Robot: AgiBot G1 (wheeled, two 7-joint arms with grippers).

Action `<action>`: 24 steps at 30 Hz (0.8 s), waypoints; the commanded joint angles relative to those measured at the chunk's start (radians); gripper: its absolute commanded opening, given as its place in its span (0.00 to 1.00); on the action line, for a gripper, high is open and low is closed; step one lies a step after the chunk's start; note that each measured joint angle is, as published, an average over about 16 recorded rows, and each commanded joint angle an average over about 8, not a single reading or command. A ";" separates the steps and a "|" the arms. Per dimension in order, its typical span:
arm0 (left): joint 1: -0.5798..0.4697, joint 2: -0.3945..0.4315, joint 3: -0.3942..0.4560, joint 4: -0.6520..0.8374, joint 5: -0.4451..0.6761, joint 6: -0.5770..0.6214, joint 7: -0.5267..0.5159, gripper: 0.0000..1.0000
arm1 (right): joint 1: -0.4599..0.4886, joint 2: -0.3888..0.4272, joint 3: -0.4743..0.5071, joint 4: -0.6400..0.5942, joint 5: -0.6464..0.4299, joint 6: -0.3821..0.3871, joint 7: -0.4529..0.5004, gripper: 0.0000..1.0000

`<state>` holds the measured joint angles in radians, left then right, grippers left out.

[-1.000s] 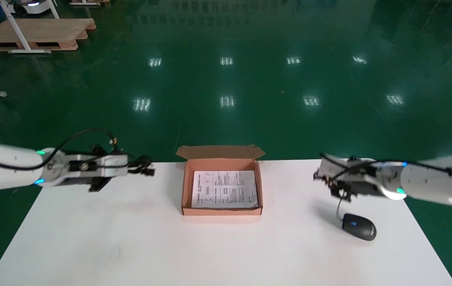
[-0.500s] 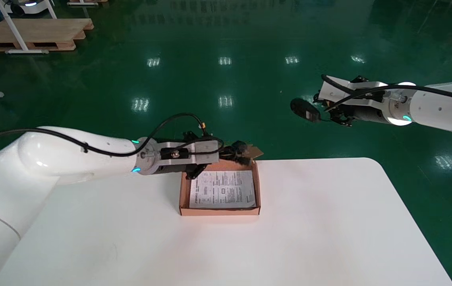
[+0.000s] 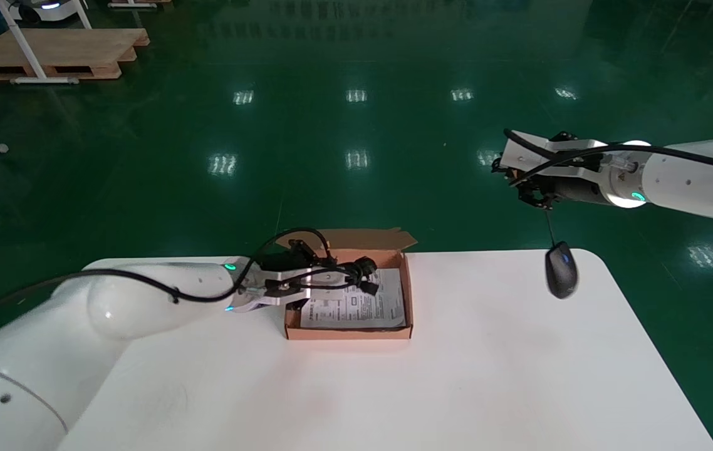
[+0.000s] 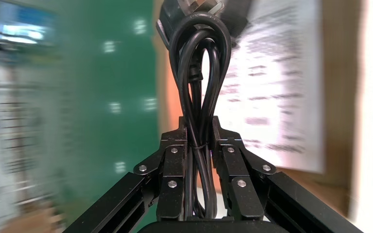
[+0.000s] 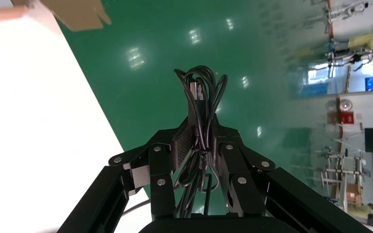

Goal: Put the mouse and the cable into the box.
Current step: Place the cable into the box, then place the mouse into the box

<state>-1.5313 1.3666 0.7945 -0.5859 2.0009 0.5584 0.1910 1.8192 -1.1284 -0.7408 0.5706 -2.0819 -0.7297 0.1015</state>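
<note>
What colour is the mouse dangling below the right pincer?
The mouse is black, clearest in the head view.

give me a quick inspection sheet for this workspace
surface: white table, box at its far middle
job's things: open brown cardboard box holding a printed paper sheet; black oval mouse hanging by its thin black cord, outside the box
clutter: nothing seen
grippers: left gripper shut on black coiled cable, over the box; right gripper shut on the bundled cord, raised near the table's far right edge
cables: both bundled in the grippers; one cord strand runs down to the mouse
surroundings: glossy green floor, wooden pallet
</note>
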 commanded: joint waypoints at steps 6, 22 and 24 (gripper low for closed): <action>0.053 0.011 0.179 -0.052 0.008 -0.195 -0.099 0.00 | 0.000 0.000 0.000 0.000 0.000 0.000 0.000 0.00; 0.008 0.013 0.433 -0.074 -0.024 -0.258 -0.243 1.00 | -0.001 0.000 0.000 0.000 0.000 -0.001 0.000 0.00; 0.007 0.013 0.432 -0.074 -0.023 -0.259 -0.242 1.00 | -0.001 0.000 0.000 0.000 0.000 -0.001 0.000 0.00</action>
<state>-1.5228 1.3788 1.2157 -0.6621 1.9763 0.3022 -0.0489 1.8182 -1.1282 -0.7406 0.5705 -2.0816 -0.7307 0.1015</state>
